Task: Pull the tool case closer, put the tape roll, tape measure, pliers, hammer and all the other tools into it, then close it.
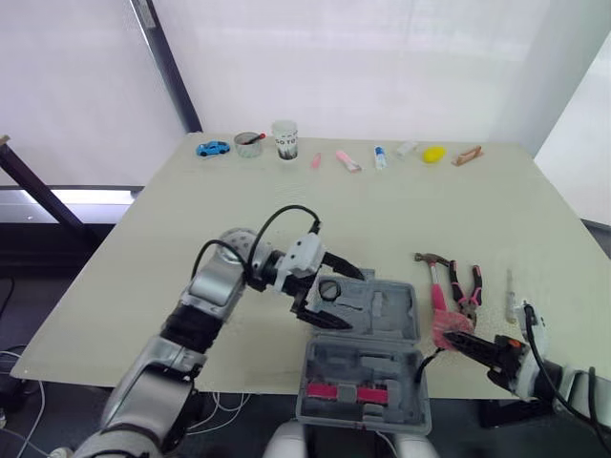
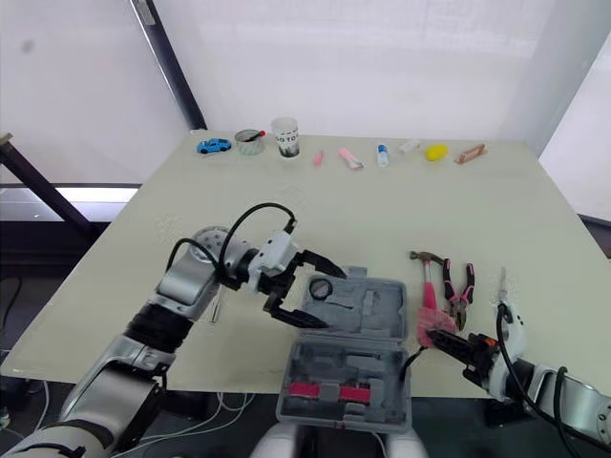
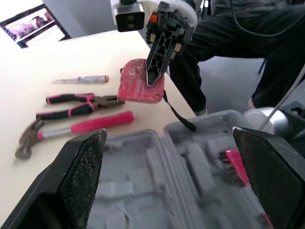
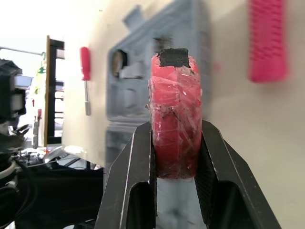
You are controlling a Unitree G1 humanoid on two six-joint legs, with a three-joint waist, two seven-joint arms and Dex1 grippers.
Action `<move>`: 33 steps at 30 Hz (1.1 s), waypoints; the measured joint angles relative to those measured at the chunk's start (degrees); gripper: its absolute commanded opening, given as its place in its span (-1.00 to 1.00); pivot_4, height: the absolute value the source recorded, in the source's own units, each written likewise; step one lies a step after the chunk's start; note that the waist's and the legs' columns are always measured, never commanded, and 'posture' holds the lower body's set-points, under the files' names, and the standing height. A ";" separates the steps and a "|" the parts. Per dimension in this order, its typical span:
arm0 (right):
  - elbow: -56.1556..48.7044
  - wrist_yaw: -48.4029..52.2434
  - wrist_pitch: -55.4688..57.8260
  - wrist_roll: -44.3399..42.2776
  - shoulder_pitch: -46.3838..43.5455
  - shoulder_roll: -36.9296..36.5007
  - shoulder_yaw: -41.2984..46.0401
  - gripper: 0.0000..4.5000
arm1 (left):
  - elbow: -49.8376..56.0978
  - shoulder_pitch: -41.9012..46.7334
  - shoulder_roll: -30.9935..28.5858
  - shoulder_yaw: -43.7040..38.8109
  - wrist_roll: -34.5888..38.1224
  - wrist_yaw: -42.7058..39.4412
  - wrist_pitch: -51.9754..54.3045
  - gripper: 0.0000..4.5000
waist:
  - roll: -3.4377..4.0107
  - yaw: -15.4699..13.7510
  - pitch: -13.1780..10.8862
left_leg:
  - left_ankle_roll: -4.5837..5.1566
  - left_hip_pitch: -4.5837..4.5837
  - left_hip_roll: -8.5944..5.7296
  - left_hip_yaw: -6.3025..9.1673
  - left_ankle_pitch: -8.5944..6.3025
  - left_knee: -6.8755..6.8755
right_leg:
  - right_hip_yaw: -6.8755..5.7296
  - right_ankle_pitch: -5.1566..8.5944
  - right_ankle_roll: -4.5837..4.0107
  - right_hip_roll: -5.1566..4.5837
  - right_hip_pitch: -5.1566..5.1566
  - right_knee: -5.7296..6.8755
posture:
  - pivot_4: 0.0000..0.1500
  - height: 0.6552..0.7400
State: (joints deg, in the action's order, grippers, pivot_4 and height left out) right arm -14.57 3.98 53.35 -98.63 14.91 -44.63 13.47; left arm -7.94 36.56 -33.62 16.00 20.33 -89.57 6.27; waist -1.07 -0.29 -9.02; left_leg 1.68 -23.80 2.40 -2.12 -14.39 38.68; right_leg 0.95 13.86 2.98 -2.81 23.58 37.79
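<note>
The grey tool case [image 1: 384,355] lies open at the table's near edge, and a small black tape roll [image 1: 329,289] rests in its far half. My left gripper [image 1: 336,299] hangs open just over that roll, one finger on each side. My right gripper [image 4: 175,143] is shut on a red tape measure [image 1: 445,328] with a black strap, held low just right of the case. The pink-handled hammer [image 1: 435,278], the pliers [image 1: 468,290] and a thin screwdriver [image 1: 509,285] lie on the table beyond it. A red-handled screwdriver [image 4: 85,63] lies left of the case.
Along the far edge stand a blue toy car [image 1: 213,148], a small tin [image 1: 249,143], a cup [image 1: 284,139], pink tubes and a yellow object [image 1: 434,154]. A person's dark trouser legs [image 3: 238,43] are near the table's front right corner.
</note>
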 measured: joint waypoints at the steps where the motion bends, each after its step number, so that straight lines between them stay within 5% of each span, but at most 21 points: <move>1: 0.79 0.95 0.45 1.10 0.04 -0.02 -0.01 -0.78 | 1.01 -0.87 -0.95 -0.34 0.35 -0.01 0.33 1.00 | 0.00 -0.01 0.00 | 0.00 0.00 0.00 -0.01 0.00 0.00 | 0.01 0.01 -0.01 0.00 0.00 0.00 | 1.00 1.00; 18: 6.57 4.54 7.91 11.49 -0.63 5.28 -0.13 -0.78 | 13.64 -12.39 -8.06 -6.97 8.21 1.19 6.51 1.00 | 0.00 -0.37 0.00 | 0.00 0.00 0.00 -0.04 0.00 -0.01 | 0.02 0.12 -0.18 0.00 0.00 -0.03 | 1.00 1.00; 27: 5.41 6.15 8.13 13.59 -0.14 4.89 3.30 0.97 | 14.31 -13.36 -8.55 -7.22 8.52 1.86 6.97 1.00 | 0.00 -0.39 0.00 | 0.00 0.02 0.00 -0.08 0.00 -0.01 | 0.06 0.13 -0.17 0.00 0.00 -0.03 | 1.00 1.00; 33: 0.30 14.34 5.77 24.09 5.20 -1.67 6.42 0.99 | 15.01 -14.36 -8.78 -7.73 8.70 1.95 6.95 1.00 | 0.02 -0.48 0.00 | 0.00 -0.01 -0.03 -0.08 0.00 -0.04 | 0.05 0.19 0.00 0.02 0.01 -0.08 | 1.00 1.00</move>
State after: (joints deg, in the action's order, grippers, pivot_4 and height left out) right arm -14.26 18.32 59.12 -74.54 20.11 -46.30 19.89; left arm 7.07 22.19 -42.39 8.27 29.03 -87.62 13.22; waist -1.05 -0.77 -9.02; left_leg 1.68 -23.81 2.37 -2.21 -14.39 38.64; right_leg 1.00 14.05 2.98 -2.79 23.59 37.72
